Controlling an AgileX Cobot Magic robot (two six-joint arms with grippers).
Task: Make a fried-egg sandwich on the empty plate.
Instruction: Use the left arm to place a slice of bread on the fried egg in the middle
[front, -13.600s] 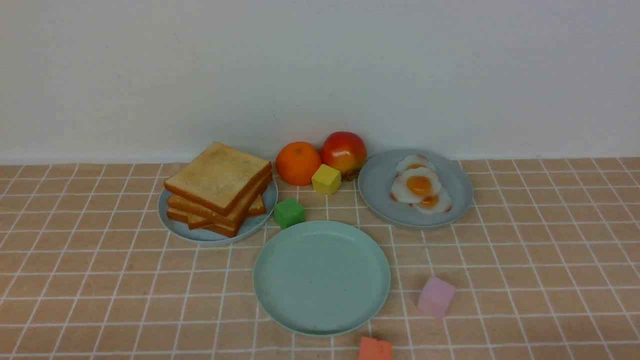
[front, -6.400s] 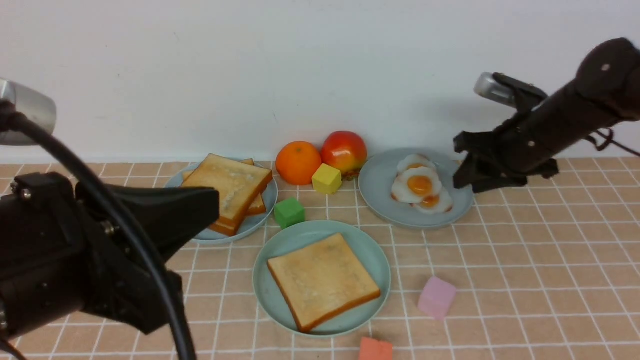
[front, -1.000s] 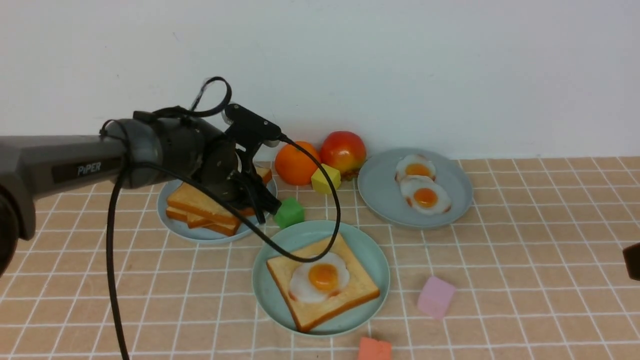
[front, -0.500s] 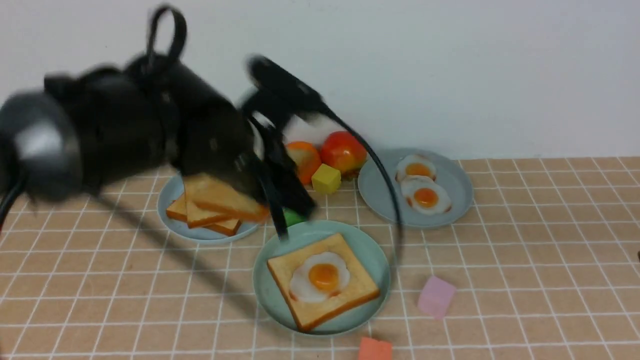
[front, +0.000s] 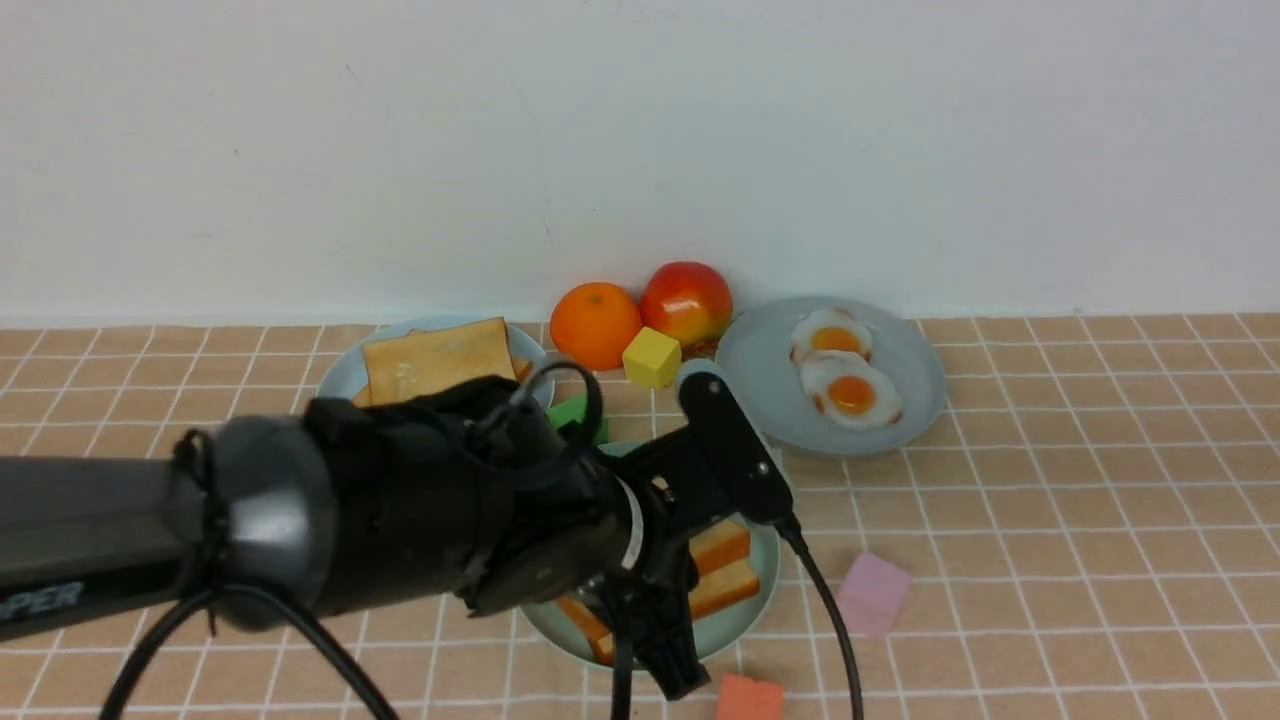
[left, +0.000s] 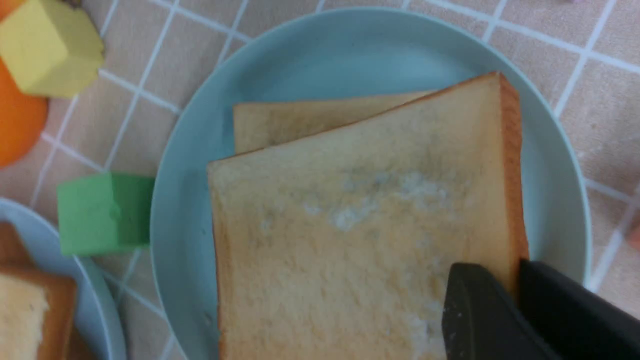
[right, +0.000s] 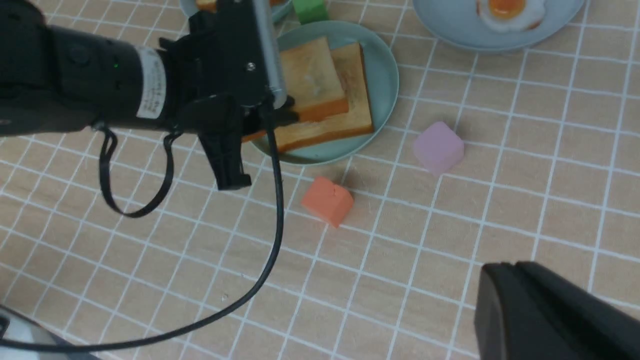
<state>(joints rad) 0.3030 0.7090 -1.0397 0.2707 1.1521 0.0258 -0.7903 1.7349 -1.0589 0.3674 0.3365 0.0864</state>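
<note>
Left gripper (left: 500, 285) clamps top toast slice (left: 350, 225) at mint plate (left: 190, 200)'s six o'clock rim, capping sandwich; right gripper (right: 520, 272) closed.

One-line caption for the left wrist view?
Left gripper pinches the top toast slice by its edge, over the lower toast slice on the mint-green plate; green cube alongside.

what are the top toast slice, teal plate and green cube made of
The top toast slice: likely foam or soft plastic replica, matte, uniform painted-looking crust. The teal plate: probably plastic, smooth satin sheen. The green cube: looks like foam, matte, slightly dented face.
</note>
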